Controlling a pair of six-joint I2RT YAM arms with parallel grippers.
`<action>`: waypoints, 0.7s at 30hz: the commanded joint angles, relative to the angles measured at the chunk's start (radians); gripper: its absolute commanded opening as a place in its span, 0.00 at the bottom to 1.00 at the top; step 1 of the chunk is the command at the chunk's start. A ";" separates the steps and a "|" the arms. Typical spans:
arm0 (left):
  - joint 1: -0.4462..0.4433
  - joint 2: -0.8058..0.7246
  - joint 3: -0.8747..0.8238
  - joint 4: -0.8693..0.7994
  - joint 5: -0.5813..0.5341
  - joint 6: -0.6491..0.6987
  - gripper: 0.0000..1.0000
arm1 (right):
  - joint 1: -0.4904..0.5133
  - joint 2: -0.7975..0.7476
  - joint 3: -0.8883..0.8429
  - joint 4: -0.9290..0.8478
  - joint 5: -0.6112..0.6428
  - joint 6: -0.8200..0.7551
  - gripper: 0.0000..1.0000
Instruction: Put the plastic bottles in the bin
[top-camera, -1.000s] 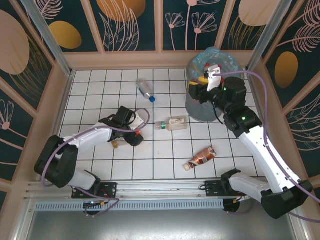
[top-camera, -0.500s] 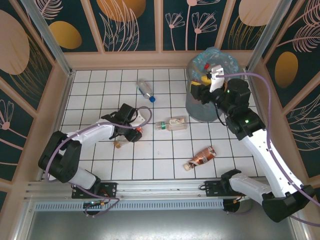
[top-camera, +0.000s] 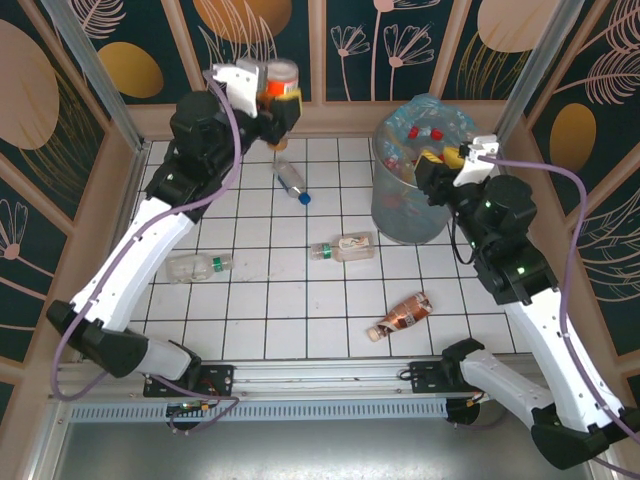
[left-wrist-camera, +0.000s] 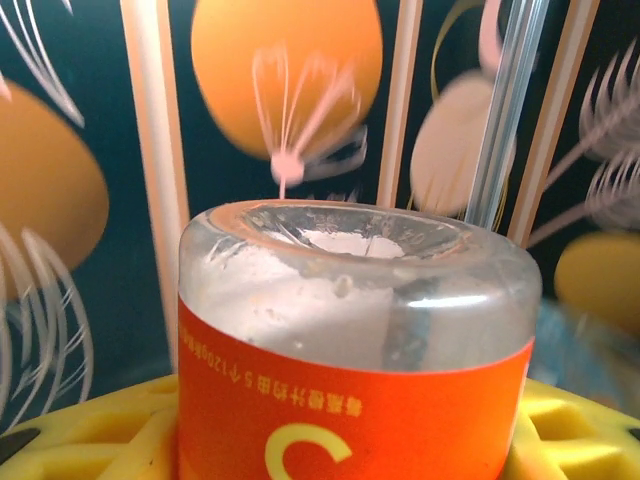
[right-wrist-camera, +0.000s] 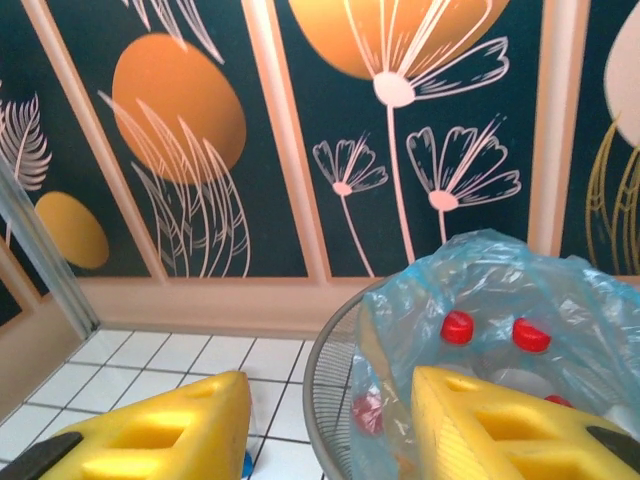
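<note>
The left claw (top-camera: 281, 100), seen from above, grips an orange-labelled bottle (top-camera: 282, 76), arm raised high by the flowered back wall (top-camera: 240, 40). The right claw (top-camera: 437, 158) hangs beside the bin (top-camera: 388, 208), and four bottles (top-camera: 345, 247) lie on white tiles (top-camera: 250, 310). Left wrist: yellow fingers (left-wrist-camera: 90, 440) flank that bottle. Right wrist: jaws apart, empty, facing the bin.

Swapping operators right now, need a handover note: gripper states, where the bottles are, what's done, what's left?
Left gripper: shut on the orange-label bottle, raised high near the back wall, well away from the bin.
Right gripper: open and empty, at the bin's rim.
Done: several red-capped bottles lie in the bin.
Left: drop the held one in, then clear four off the table: blue-cap bottle, white-label bottle, brown-label bottle, green-label bottle.
</note>
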 joint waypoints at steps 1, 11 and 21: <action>-0.018 0.141 0.085 0.212 0.046 -0.220 0.28 | 0.006 -0.051 -0.008 0.047 0.061 0.019 0.47; -0.198 0.651 0.691 0.253 0.055 -0.202 0.28 | 0.007 -0.136 -0.022 0.005 0.023 0.009 0.45; -0.291 0.913 0.841 0.459 0.077 -0.206 0.33 | 0.006 -0.174 0.021 -0.053 0.047 -0.037 0.45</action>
